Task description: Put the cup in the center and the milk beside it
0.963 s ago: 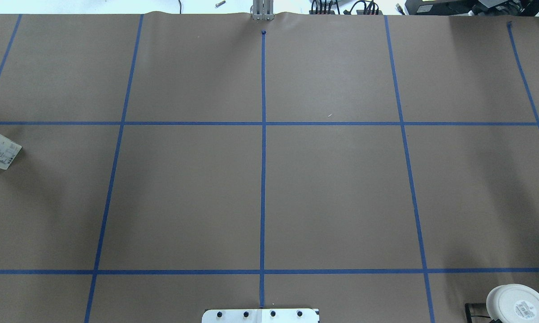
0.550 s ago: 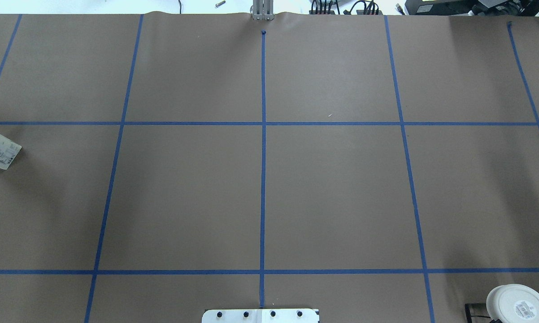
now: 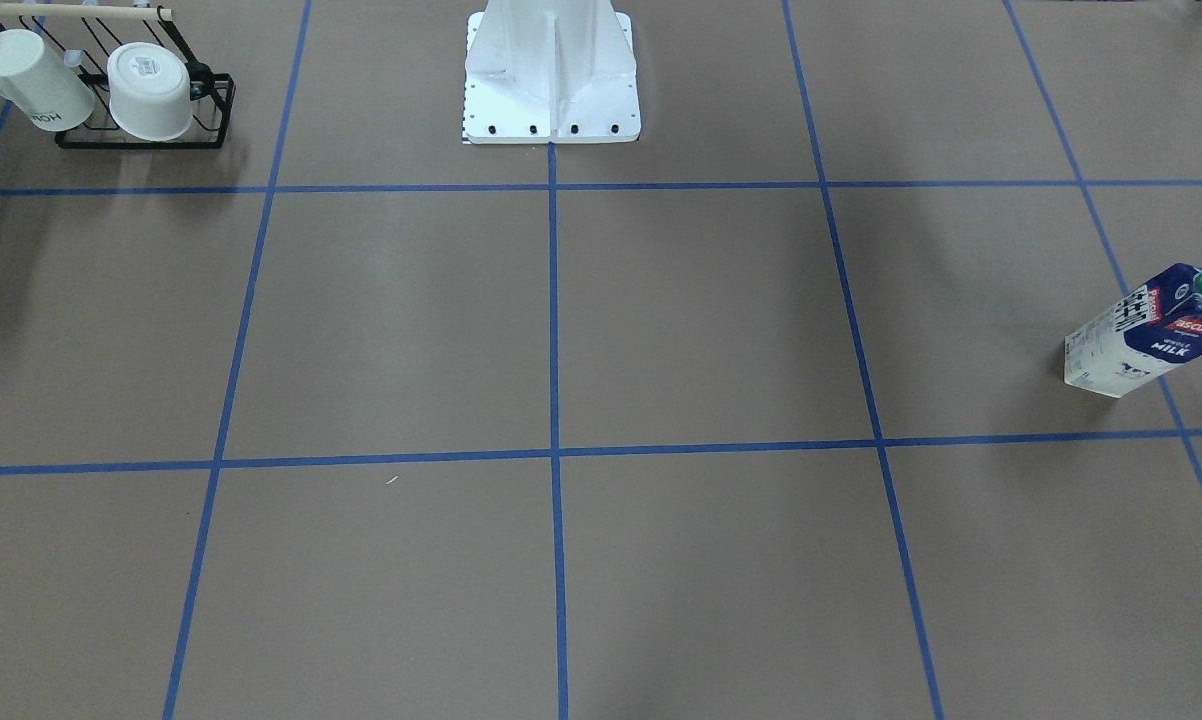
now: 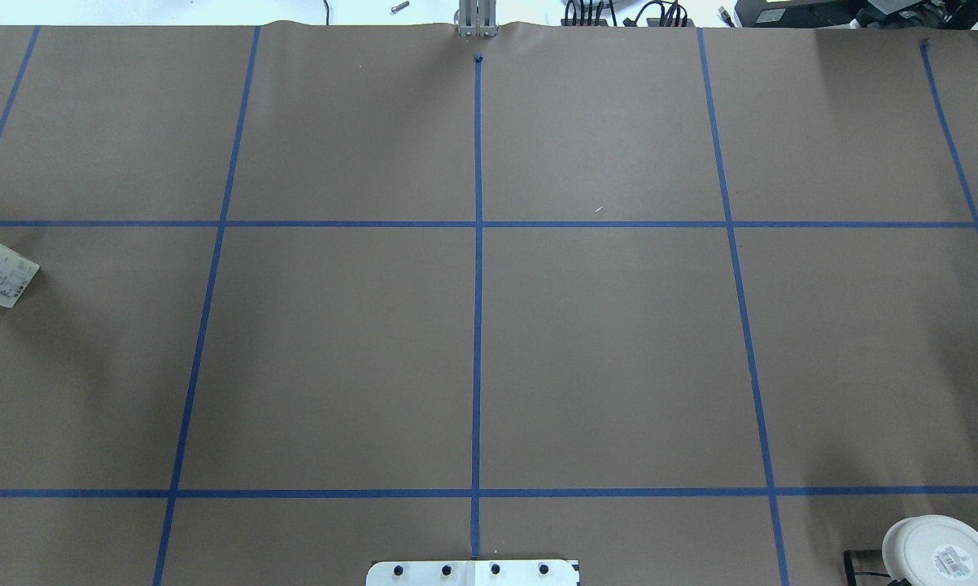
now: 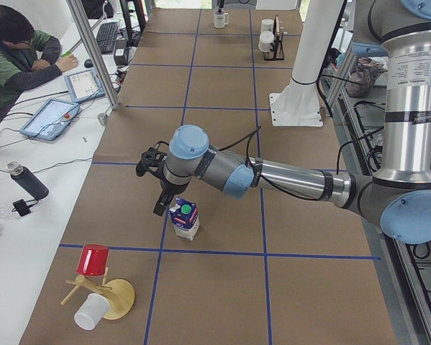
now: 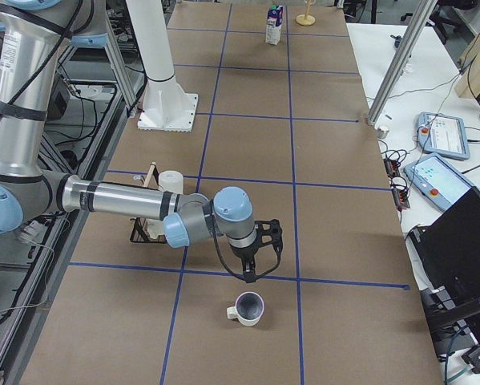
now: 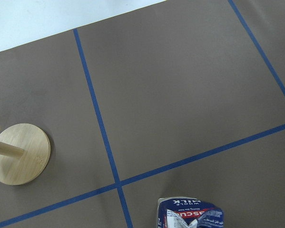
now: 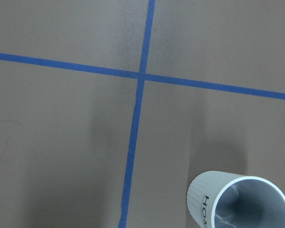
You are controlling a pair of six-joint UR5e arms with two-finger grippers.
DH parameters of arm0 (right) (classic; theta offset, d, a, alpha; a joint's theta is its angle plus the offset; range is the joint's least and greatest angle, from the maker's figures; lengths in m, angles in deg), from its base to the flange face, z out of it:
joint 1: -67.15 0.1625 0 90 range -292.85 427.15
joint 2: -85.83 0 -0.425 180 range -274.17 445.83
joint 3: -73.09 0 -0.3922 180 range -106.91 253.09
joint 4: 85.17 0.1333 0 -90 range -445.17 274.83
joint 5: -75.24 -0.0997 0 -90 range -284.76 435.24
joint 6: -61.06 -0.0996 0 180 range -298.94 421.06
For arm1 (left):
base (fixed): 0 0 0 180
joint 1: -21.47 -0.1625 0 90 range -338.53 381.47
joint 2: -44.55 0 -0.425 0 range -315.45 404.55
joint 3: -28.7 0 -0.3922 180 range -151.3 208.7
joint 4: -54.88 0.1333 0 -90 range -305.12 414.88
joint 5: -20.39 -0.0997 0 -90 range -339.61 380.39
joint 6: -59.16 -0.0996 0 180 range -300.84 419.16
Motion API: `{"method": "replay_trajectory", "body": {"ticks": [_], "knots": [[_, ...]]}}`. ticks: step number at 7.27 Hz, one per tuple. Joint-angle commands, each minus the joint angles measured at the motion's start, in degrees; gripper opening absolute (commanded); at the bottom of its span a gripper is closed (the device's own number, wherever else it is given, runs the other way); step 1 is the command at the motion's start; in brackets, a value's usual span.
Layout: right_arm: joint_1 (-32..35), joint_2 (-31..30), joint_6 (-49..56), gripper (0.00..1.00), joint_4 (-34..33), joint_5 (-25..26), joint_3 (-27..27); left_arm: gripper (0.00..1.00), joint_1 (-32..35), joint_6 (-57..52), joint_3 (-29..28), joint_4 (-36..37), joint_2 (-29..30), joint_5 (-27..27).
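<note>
Both arms reach out, the left one high and the right one fairly low, far from the white pedestal [image 5: 296, 108]. The left gripper [image 5: 158, 208] hangs just beside the upright navy-and-white milk carton [image 5: 184, 219], and the right gripper [image 6: 249, 274] hangs near the pale grey mug [image 6: 248, 308]. Both grippers' fingers are spread wide open.

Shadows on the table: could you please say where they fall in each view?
Front-facing view: broad soft patches on the table, a faint one beside the milk. Right wrist view: a soft shadow beside the cup. Overhead view: dim patches either side.
</note>
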Motion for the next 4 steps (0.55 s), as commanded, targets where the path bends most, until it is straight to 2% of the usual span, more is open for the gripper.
{"method": "replay_trajectory", "body": {"ticks": [1, 3, 4], "knots": [[-2.27, -2.67, -3.23, 0.89, 6.97, 3.22, 2.59, 0.98, 0.0, 0.0, 0.03, -0.1, -0.06, 0.0], [-4.64, -2.23, -0.79, 0.66, 8.66, 7.54, 3.75, 0.98, 0.0, -0.09, -0.15, -0.1, -0.06, 0.0], [-4.66, -1.71, 3.76, 0.61, 8.66, 7.99, 5.06, 0.98, 0.0, -0.17, -0.15, -0.1, -0.06, 0.0]]}}
